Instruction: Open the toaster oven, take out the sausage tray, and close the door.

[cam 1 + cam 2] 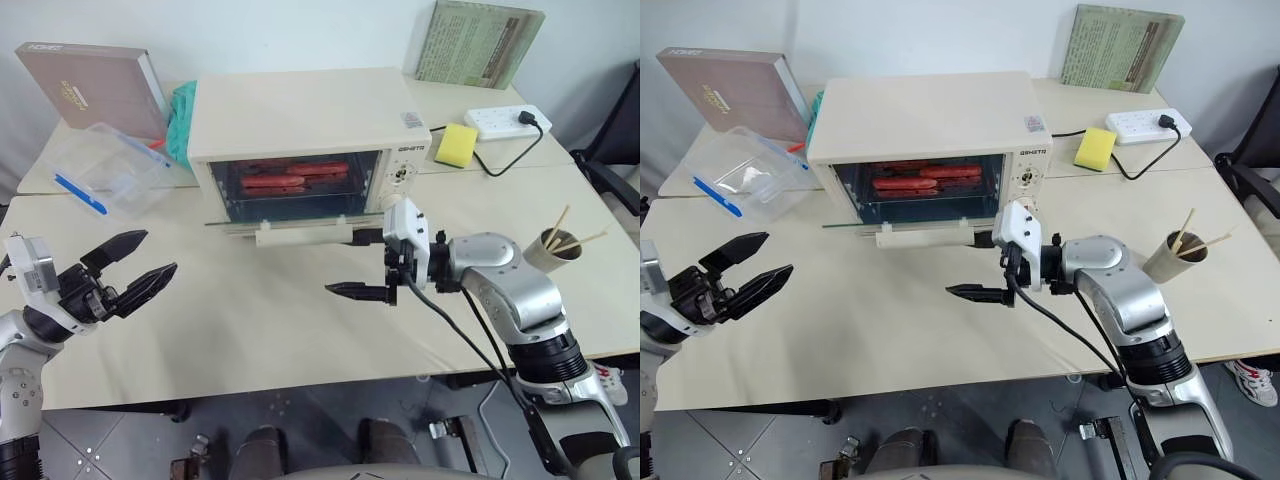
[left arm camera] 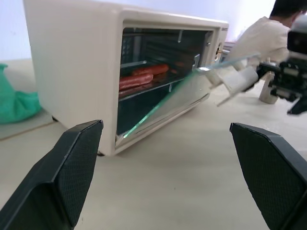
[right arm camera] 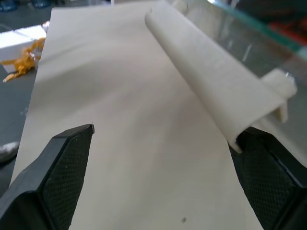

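Toaster oven [image 1: 300, 130], cream-white, at table centre; door [image 1: 300, 222] partly lowered, at a slant, bar handle [image 3: 211, 72] foremost. Inside: sausage tray [image 1: 295, 182] on the rack, red sausages on it. Clear plastic box [image 1: 105, 168], blue clip, lies left of the oven. Paper cup [image 1: 555, 250] with wooden sticks, right. Table [image 1: 250, 310] pale beige; grey floor below. Left gripper [image 1: 135, 272] spread wide, holding nothing, front left. Right gripper [image 1: 360, 290] fingers apart, empty, just beneath the handle's right end
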Controlling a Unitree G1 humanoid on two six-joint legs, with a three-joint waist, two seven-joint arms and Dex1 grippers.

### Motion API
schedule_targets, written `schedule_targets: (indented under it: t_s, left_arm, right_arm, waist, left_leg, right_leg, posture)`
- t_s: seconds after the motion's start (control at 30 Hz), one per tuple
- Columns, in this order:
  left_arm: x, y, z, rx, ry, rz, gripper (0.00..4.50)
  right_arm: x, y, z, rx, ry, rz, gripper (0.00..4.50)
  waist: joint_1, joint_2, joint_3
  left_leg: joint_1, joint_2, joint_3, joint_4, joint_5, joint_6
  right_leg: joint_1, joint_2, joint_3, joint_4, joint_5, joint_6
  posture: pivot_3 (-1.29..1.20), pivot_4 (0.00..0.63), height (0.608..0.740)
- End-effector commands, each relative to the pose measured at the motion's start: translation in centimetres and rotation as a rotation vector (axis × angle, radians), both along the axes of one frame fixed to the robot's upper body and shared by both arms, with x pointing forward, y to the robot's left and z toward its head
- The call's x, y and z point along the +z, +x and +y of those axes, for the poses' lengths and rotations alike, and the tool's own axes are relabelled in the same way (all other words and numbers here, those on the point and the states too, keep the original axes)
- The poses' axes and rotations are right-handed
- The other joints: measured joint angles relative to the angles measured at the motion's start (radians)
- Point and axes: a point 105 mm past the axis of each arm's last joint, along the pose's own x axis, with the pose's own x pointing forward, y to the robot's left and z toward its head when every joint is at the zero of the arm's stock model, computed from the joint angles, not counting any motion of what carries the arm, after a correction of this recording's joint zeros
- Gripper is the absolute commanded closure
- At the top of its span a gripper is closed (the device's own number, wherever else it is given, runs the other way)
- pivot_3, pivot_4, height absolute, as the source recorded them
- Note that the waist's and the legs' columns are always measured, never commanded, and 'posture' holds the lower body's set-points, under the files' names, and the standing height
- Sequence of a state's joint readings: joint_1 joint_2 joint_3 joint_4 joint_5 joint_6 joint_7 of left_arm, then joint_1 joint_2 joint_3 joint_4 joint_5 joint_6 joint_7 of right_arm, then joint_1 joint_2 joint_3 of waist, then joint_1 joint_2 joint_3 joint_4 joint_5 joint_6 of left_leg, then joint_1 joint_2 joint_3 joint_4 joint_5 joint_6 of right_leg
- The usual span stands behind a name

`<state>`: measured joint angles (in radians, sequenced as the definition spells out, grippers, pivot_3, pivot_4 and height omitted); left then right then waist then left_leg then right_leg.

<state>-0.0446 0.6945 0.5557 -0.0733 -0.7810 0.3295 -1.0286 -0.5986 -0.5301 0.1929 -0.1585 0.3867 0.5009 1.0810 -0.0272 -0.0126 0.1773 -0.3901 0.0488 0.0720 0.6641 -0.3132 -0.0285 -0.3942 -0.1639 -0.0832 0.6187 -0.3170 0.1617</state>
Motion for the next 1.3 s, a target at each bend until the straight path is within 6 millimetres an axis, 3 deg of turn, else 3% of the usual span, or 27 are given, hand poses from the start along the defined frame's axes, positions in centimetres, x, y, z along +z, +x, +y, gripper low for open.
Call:
schedule_targets:
  t_s: [0.03, 0.2, 0.37, 0.4, 0.73, 0.83, 0.93, 1.03, 1.13, 1.3]
  left_arm:
    - [1.0, 0.7, -0.6, -0.044, 0.010, -0.034, 1.15]
    - [2.1, 3.6, -1.9, -0.044, -0.008, -0.076, 2.72]
    - [2.6, 4.8, -2.9, -0.079, -0.027, -0.093, 4.33]
    - [2.6, 5.2, -3.4, -0.102, -0.028, -0.090, 4.48]
    - [2.2, 8.3, -5.7, -0.144, -0.030, -0.081, 4.48]
    - [2.8, 8.6, -5.7, -0.136, -0.045, -0.103, 4.48]
    - [3.3, 8.0, -4.7, -0.124, -0.068, -0.102, 4.48]
    - [3.3, 7.4, -4.2, -0.127, -0.072, -0.093, 4.48]
    - [2.4, 5.5, -2.5, -0.123, -0.046, -0.057, 4.48]
    - [2.4, 4.3, -1.1, -0.061, -0.031, -0.057, 4.48]
  right_arm:
    - [1.0, -0.5, 0.4, 0.030, 0.003, -0.066, 0.00]
    - [0.9, -0.2, 0.4, 0.024, -0.004, -0.074, 0.00]
    - [0.7, -0.2, 0.4, 0.022, -0.014, -0.077, 0.00]
    - [0.5, -0.3, 0.3, 0.022, -0.018, -0.077, 0.00]
    - [-0.4, -0.4, -0.2, 0.012, -0.063, -0.090, 0.00]
    - [1.4, 0.9, -0.5, -0.084, 0.016, -0.138, 0.00]
    - [3.3, 1.7, -1.1, -0.126, 0.093, -0.139, 0.00]
    - [3.8, 2.4, -1.3, -0.139, 0.100, -0.151, 0.00]
    - [5.2, 4.5, -1.5, -0.154, 0.111, -0.177, 0.00]
    - [6.1, 5.8, -0.6, -0.107, 0.113, -0.212, 0.00]
  waist:
    - [0.002, 0.000, 0.000]
    - [0.002, -0.001, 0.000]
    - [-0.005, -0.001, 0.000]
    - [-0.002, -0.001, 0.000]
    - [0.002, -0.002, 0.000]
    - [-0.001, -0.002, 0.000]
    - [-0.004, -0.002, 0.000]
    - [-0.002, -0.002, 0.000]
    - [-0.010, -0.001, 0.000]
    - [-0.009, -0.001, 0.000]
  left_leg:
    - [0.000, 0.000, 0.000, 0.001, 0.000, 0.000]
    - [0.000, 0.000, 0.000, 0.001, 0.000, 0.000]
    - [0.000, 0.000, 0.000, 0.000, 0.000, 0.000]
    - [0.000, 0.000, 0.001, 0.000, 0.000, 0.000]
    - [0.000, 0.000, 0.001, 0.002, 0.000, 0.000]
    - [0.000, 0.000, 0.001, 0.002, 0.000, 0.000]
    - [0.000, 0.000, 0.001, 0.002, 0.000, 0.000]
    - [0.000, 0.000, 0.001, 0.002, 0.000, 0.000]
    - [0.000, 0.000, 0.002, 0.002, 0.000, 0.000]
    - [0.001, 0.001, 0.002, 0.001, 0.000, 0.000]
  right_leg:
    - [0.000, 0.000, 0.000, 0.000, 0.000, 0.000]
    - [0.000, 0.000, 0.000, 0.000, 0.000, 0.000]
    - [0.000, 0.000, -0.001, 0.000, 0.000, 0.000]
    - [0.000, 0.000, -0.001, 0.000, 0.000, 0.000]
    - [0.000, 0.000, -0.001, 0.000, 0.000, 0.000]
    - [0.000, 0.000, -0.002, 0.000, 0.000, 0.000]
    - [0.000, 0.000, -0.002, 0.001, 0.000, 0.000]
    - [0.000, 0.000, -0.002, 0.001, 0.000, 0.000]
    - [0.000, 0.000, -0.002, 0.001, 0.000, 0.000]
    - [-0.001, 0.000, -0.002, 0.002, 0.000, 0.000]
  posture:
    - [0.00, 0.150, 0.740]
    - [0.00, 0.150, 0.740]
    - [0.00, 0.150, 0.740]
    - [0.00, 0.150, 0.740]
    - [0.00, 0.150, 0.740]
    - [0.00, 0.150, 0.740]
    - [0.00, 0.150, 0.740]
    - [0.00, 0.150, 0.740]
    - [0.00, 0.150, 0.740]
    - [0.00, 0.150, 0.740]
